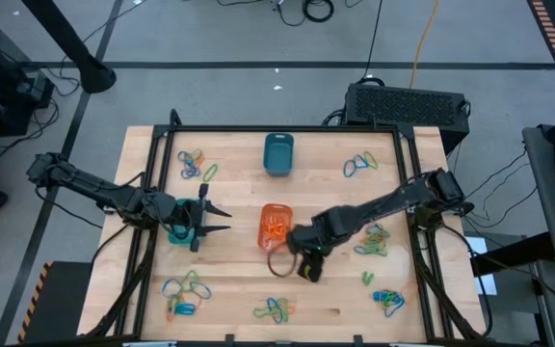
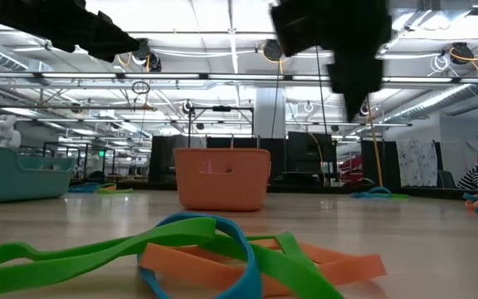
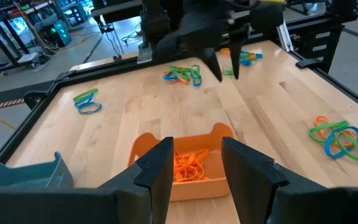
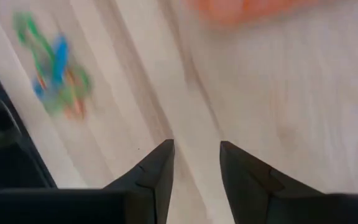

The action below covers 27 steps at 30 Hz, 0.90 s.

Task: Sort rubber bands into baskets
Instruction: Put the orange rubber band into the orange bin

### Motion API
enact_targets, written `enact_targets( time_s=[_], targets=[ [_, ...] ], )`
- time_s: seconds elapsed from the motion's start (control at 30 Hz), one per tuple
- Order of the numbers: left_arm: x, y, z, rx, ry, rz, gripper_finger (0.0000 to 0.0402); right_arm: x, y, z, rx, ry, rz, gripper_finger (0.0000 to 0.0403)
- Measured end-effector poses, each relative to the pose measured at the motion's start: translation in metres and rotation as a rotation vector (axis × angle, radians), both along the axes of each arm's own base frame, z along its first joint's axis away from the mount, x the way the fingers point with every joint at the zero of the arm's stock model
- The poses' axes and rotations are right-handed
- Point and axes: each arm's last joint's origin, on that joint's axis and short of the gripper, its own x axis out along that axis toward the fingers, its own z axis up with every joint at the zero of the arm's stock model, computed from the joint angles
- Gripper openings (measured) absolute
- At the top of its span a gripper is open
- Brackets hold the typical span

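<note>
Fingers of the right gripper (image 1: pixel 308 273) stand parted and empty just beside the orange basket (image 1: pixel 275 226), mid-tabletop, which already holds orange rubber bands (image 3: pixel 188 165). The left gripper (image 1: pixel 222 219) waits, also parted and empty, over the turquoise basket (image 1: pixel 179 232) near the left edge. Judging by this, a drop is done; next comes reaching for another band among the piles (image 1: pixel 373 241) nearer the edges.
</note>
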Motion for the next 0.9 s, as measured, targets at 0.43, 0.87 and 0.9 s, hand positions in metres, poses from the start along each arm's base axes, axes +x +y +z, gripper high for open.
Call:
enact_targets(
  time_s=[0.43, 0.87, 0.9],
  targets=[
    [0.0, 0.0, 0.0, -0.001, 0.0, 0.0, 0.0144, -0.03, 0.044, -0.002, -0.123, 0.091, 0.105, 0.0121],
    [0.0, 0.0, 0.0, -0.004, 0.0, -0.001, 0.0144, 0.012, 0.112, -0.02, 0.015, -0.469, 0.368, 0.0121],
    [0.0, 0.0, 0.0, -0.005, 0.001, -0.003, 0.0144, 0.011, 0.112, -0.024, 0.009, -0.438, 0.358, 0.0121]
  ],
)
